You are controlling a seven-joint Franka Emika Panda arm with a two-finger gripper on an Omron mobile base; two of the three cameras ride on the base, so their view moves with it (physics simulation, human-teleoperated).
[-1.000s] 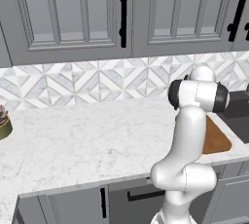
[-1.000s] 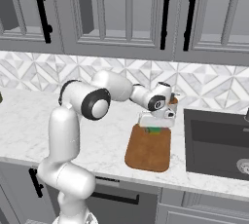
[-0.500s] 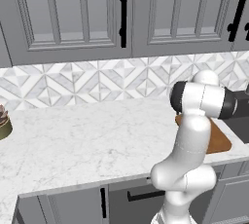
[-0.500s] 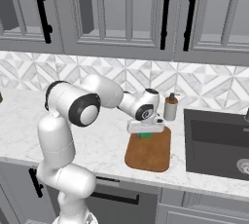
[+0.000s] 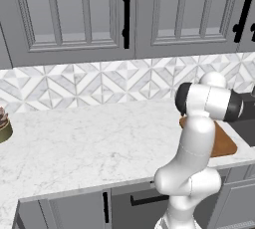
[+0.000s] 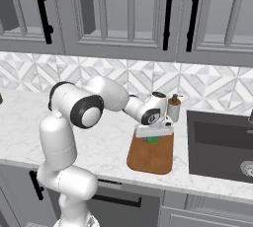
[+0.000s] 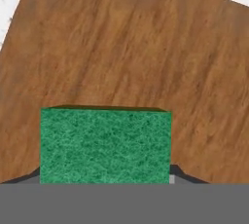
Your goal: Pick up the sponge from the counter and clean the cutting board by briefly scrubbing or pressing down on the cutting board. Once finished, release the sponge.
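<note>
- Pinching the sponge in our end effector, we press it at the cutting board's far edge
- Pickup done; scrubbing underway; we release next

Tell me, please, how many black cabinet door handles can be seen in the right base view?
4: one at upper left, one at lower left, and two side by side right of centre. Others may lie outside the frame.

Arm stretched forward, fingers closed, pointing down.
</note>
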